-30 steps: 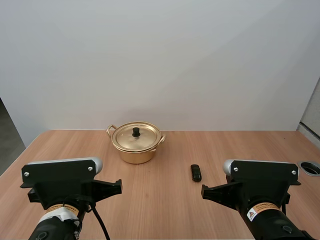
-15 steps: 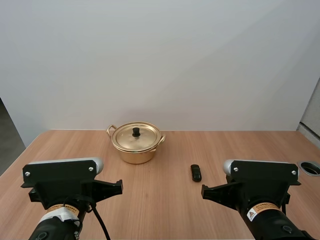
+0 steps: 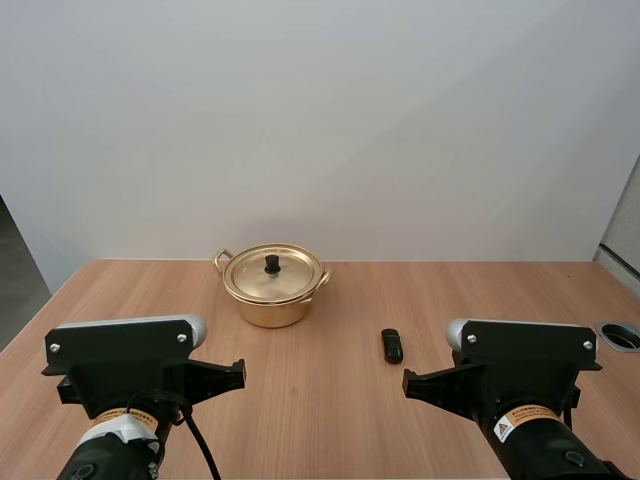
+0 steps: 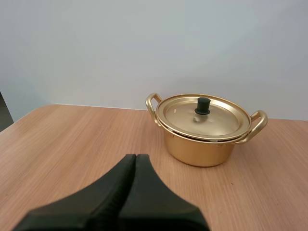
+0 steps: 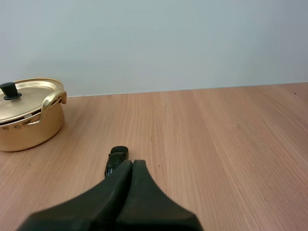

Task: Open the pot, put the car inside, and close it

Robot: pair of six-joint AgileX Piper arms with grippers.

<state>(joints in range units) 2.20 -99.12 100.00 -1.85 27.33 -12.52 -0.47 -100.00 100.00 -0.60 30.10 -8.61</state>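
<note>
1. Bench point(image 3: 330, 400): bare wood, with open room on every side of both items except behind the pot. The far edge ran close behind the pot, the only tight margin.
2. Pot point(image 3: 270, 312): gold, two handles, upright toward the far left of centre.
3. Lid point(image 3: 290, 275): seated on the pot, so opening was not yet begun.
4. Left fingers point(image 4: 126, 168): pressed together, holding nothing, well above the bench and aimed at the pot.
5. Right fingers point(image 5: 122, 175): pressed together, holding nothing, tips well above the car and off to its right.
6. Car point(image 3: 392, 345): small, dark, flat on the bench, right of the pot and well apart from it.
7. Knob point(image 3: 272, 263): black, at the lid's centre.

Hazards, as judged: the knob offered little purchase, and an off-centre pinch could drag the light pot toward the far edge. The low car could be shoved or pinned if the fingers came down unspread.
</note>
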